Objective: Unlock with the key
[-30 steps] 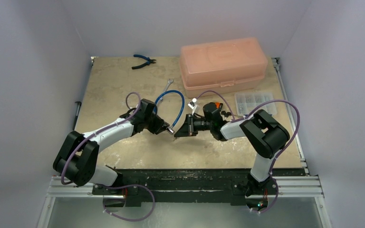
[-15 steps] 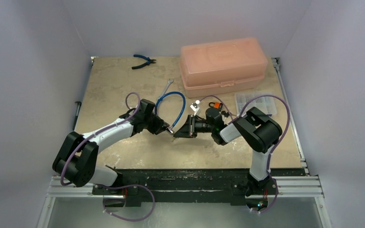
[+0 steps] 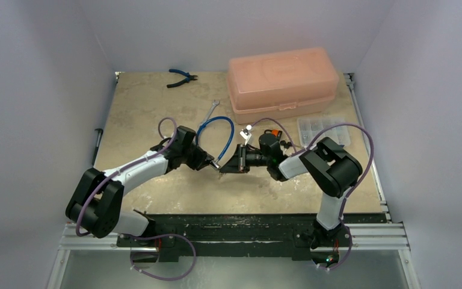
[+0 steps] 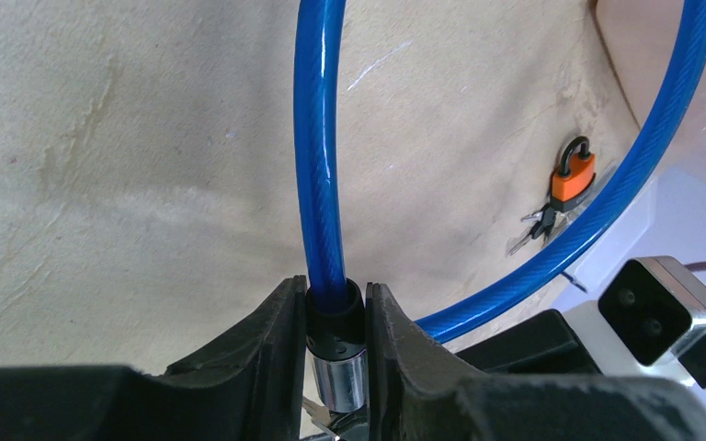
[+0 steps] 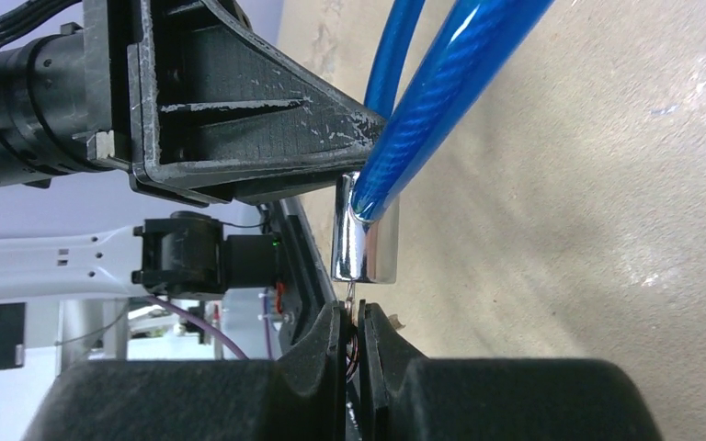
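Observation:
A blue cable lock (image 3: 219, 129) loops over the table's middle. Its chrome lock barrel (image 4: 338, 372) sits between my left gripper's fingers; my left gripper (image 3: 212, 161) is shut on it. The barrel also shows in the right wrist view (image 5: 364, 241), with the blue cable (image 5: 423, 101) entering it. My right gripper (image 3: 228, 165) faces the left one and is shut on the key (image 5: 351, 296), whose blade enters the barrel's end. The key's tip shows under the barrel in the left wrist view (image 4: 314, 411).
An orange padlock with keys (image 4: 572, 176) lies on the table to the right of the loop. A pink plastic box (image 3: 284, 80) stands at the back, a clear parts organiser (image 3: 325, 129) to its right, a wrench (image 3: 212, 108) and blue pliers (image 3: 181, 77) at the back left.
My right arm's wrist and cable have shifted slightly while the gripper stays at the barrel. My left arm has held still.

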